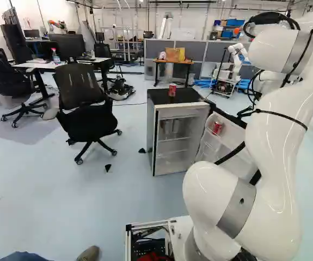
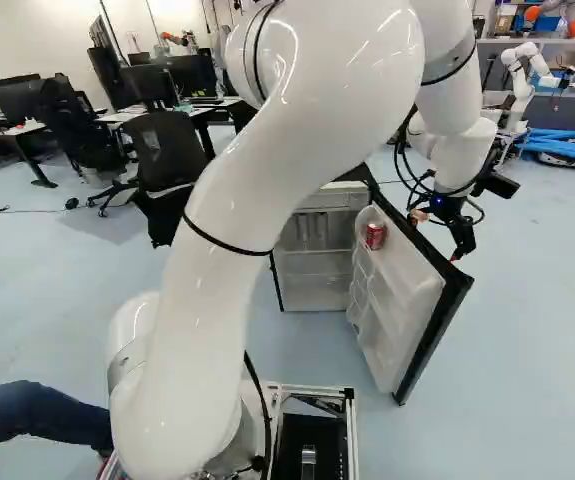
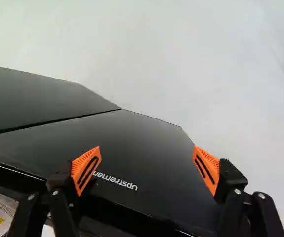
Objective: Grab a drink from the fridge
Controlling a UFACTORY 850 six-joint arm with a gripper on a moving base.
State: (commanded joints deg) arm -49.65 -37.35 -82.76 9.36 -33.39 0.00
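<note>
Gripper: spread wide, the orange pads (image 3: 86, 170) of the gripper (image 2: 460, 248) were held well apart, just outside the opened fridge door (image 2: 399, 290).
Door can: there, a red soda can (image 2: 375, 236) was seated upright on the door's inner side, screened from the gripper by the door.
Top can: another red can (image 1: 172, 89) was stood upright on the mini fridge (image 1: 155, 138).
Edges: black paneling (image 3: 132, 148) was seen ahead of the pads.
Floor: past its edge, pale floor (image 3: 181, 64) was shown.

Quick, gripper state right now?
Black two-fingered gripper with orange pads: open, fingers spread wide, holding nothing, close by the open black-and-white fridge door.
</note>
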